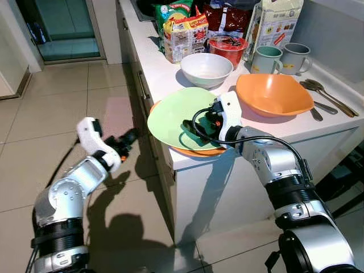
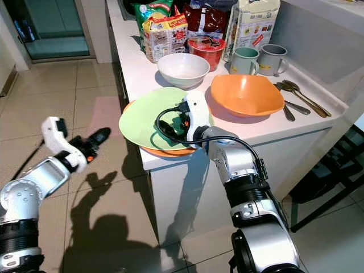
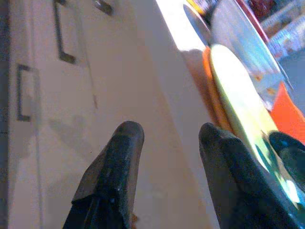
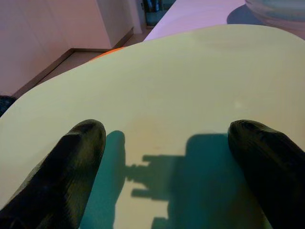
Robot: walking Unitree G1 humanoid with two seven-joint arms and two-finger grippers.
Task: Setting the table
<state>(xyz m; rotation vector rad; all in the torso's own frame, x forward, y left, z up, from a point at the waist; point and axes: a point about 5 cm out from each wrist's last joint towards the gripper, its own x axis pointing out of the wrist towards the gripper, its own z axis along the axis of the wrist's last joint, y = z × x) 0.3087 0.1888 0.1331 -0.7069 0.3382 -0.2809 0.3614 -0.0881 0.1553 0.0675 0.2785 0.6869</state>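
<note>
1. White counter (image 1: 273,128), head views: a green plate (image 1: 176,116) is stacked on an orange plate (image 1: 196,151) at the front edge, both overhanging it toward the floor. Just beside them sits an orange bowl (image 1: 273,94); behind it stand a white bowl (image 1: 206,68) and two grey-green mugs (image 1: 266,59). Spoons (image 1: 327,98) lie to the right of the orange bowl. Food packets (image 1: 185,35) and a red-lidded tub (image 1: 227,46) stand at the back.
2. Right gripper (image 1: 196,128), head views: it hangs over the green plate, its arm reaching in from the front of the counter.
3. Left gripper (image 1: 128,138), head views: it is held over the tiled floor (image 1: 57,114), beside the counter front and apart from the plates.
4. Left wrist view: two black fingers (image 3: 114,176) are spread with a gap between them, grasping nothing. Beyond them are the counter edge and the rims of both plates.
5. Right wrist view: two black fingers (image 4: 71,167) are set wide apart just above the green plate's surface, their shadow falling on it. Nothing is gripped.
</note>
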